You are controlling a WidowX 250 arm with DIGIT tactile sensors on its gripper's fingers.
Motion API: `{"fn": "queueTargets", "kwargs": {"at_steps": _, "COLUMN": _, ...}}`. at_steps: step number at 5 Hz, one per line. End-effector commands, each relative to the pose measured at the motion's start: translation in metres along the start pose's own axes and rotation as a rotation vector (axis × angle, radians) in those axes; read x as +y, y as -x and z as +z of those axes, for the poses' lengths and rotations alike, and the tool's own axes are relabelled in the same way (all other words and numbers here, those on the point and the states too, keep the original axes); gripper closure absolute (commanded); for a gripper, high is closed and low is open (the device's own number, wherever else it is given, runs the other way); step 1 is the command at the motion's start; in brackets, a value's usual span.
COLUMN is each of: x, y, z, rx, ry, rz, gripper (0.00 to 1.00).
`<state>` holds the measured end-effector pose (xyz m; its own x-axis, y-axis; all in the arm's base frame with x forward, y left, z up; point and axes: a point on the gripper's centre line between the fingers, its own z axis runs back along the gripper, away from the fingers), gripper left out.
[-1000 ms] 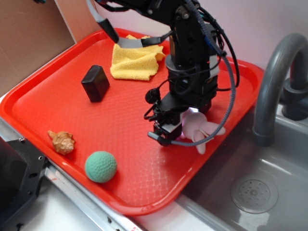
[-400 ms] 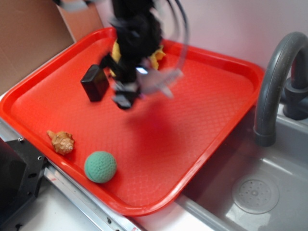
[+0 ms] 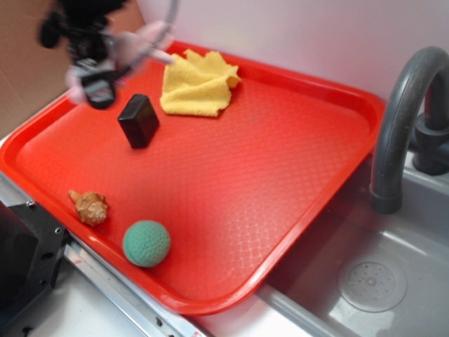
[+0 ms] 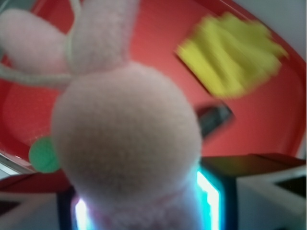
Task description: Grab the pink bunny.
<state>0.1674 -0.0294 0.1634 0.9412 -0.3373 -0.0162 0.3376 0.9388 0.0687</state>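
1. The red tray [image 3: 280,133] serves as the landmark; it lies beside a grey sink [image 3: 372,281] with a curved faucet [image 3: 396,119] just past its right edge.
2. Above the tray's far-left corner hangs the end effector [image 3: 95,74], blurred in the exterior view and lifted off the tray surface.
3. It is grasping the bunny [image 3: 137,42], which shows there as a pale pink smear beside the dark fingers.
4. A shell [image 3: 89,207] lies by the tray's near-left rim, and a green ball [image 3: 146,243] sits just right of it, near the front edge.
5. A black block [image 3: 139,121] rests on the tray's left part, below and right of the end effector, apart from it.
6. A yellow cloth [image 3: 198,86] lies crumpled at the tray's far edge, right of the block.
7. Nothing on the tray touches the bunny.
8. In the wrist view the bunny [image 4: 124,134] fills the frame: a round fuzzy pale-pink head, two ears pointing up, and a white thread loop by the ears.
9. The tray shows behind it there, with the cloth [image 4: 230,60] to the upper right and the ball [image 4: 43,154] peeking out at the left.
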Motion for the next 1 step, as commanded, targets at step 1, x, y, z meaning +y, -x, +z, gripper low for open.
{"fn": "queueTargets", "kwargs": {"at_steps": 1, "x": -0.0181, "y": -0.0074, "z": -0.004, "rx": 0.062, "ry": 0.099, "rz": 0.497, "gripper": 1.0}}
